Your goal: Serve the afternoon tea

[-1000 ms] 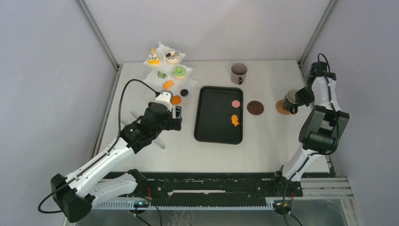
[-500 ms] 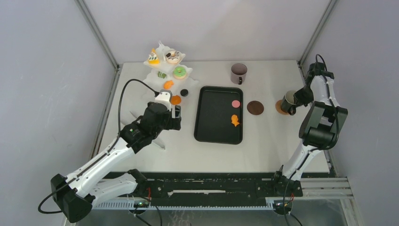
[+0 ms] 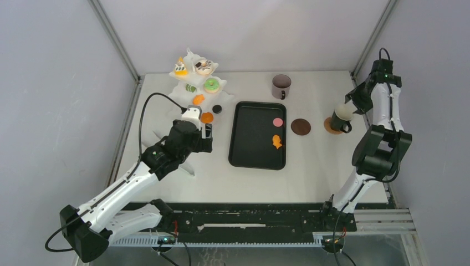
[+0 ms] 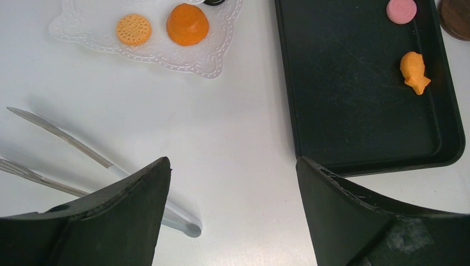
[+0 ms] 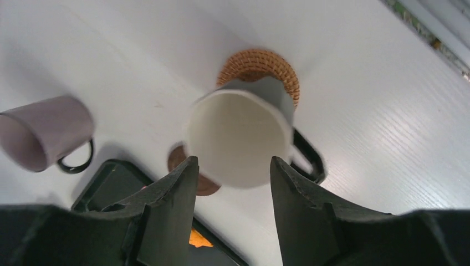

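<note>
I am judging the service well past halfway, taking the stand and the coasters as the serving places. On the table (image 3: pixel 310 166) the black tray (image 3: pixel 249 149) is carrying only 2 pastries, while the white three-tiered stand (image 3: pixel 178 90) at the far left is holding most of the rest. 1 dark mug (image 3: pixel 342 116) is standing upright on the woven coaster (image 5: pixel 260 64) at the right. The second mug (image 3: pixel 281 86) is sitting on bare table at the far side, apart from the dark round coaster (image 3: pixel 301 127) beside the tray, so I am counting that mug and the 2 tray pieces as what is left. The right gripper (image 5: pixel 233 163) is hanging just above the seated mug with its fingers parted and nothing pinched. The left gripper (image 4: pixel 233 166) is hovering spread wide and empty over bare table between the stand's lowest plate and the tray, with tongs (image 4: pixel 83 158) lying beneath it. Both mugs are showing loop handles, the seated one with a dark outside and a pale inside. Among the pastries I am seeing a green doughnut (image 3: pixel 211 85), a yellow cake (image 3: pixel 180 68), an orange dome (image 4: pixel 188 24) and an orange biscuit (image 4: pixel 133 29) on the stand, and an orange fish (image 4: pixel 414 71) and a pink disc (image 4: pixel 402 10) on the tray.
</note>
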Available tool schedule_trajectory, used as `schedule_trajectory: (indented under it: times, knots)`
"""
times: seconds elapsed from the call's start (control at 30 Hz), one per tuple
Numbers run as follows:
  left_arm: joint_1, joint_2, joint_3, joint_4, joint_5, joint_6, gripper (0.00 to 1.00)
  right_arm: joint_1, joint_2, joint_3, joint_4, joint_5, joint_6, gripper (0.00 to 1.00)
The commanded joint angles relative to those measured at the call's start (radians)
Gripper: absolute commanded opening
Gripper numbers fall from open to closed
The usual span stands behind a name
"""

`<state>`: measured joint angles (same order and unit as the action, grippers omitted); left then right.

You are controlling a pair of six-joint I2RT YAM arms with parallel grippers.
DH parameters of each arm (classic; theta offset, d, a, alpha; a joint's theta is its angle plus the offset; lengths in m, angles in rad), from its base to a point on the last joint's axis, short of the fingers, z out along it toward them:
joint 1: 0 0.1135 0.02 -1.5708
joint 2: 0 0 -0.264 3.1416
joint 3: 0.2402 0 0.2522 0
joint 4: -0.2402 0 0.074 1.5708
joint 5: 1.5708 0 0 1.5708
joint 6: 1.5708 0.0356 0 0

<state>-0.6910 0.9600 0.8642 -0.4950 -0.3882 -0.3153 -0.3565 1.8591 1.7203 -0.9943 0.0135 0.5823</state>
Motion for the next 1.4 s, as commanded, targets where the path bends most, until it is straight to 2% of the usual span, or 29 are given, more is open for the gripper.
schedule_trajectory:
  times: [0.0, 0.1, 0.2, 0.4, 0.57, 0.8, 1.13, 1.37]
  knots:
    - [0.007, -0.009, 0.040, 0.032, -0.013, -0.010, 0.87, 0.062, -0.153, 0.076, 0.043, 0.003, -0.051, 0.59]
    - [0.007, 0.007, 0.056, 0.040, 0.021, -0.019, 0.87, 0.186, -0.204, 0.088, 0.092, 0.133, -0.109, 0.60]
    - [0.007, 0.018, 0.071, 0.042, 0.051, -0.021, 0.87, 0.303, -0.179, 0.136, 0.102, 0.249, -0.178, 0.63]
    - [0.007, 0.016, 0.084, 0.031, 0.039, -0.018, 0.87, 0.446, -0.045, 0.210, 0.132, 0.197, -0.341, 0.66]
    - [0.007, 0.033, 0.103, 0.029, 0.040, -0.021, 0.87, 0.546, 0.148, 0.364, 0.064, 0.200, -0.414, 0.76]
    - [0.005, 0.046, 0.150, 0.031, 0.089, 0.007, 0.87, 0.586, 0.410, 0.601, 0.001, 0.169, -0.439, 0.81]
    - [0.005, 0.043, 0.215, -0.036, 0.013, 0.057, 0.90, 0.588, 0.558, 0.654, 0.078, 0.144, -0.424, 0.81]
    - [0.005, 0.039, 0.213, -0.063, -0.004, 0.052, 0.90, 0.585, 0.615, 0.675, 0.130, 0.141, -0.402, 0.72]
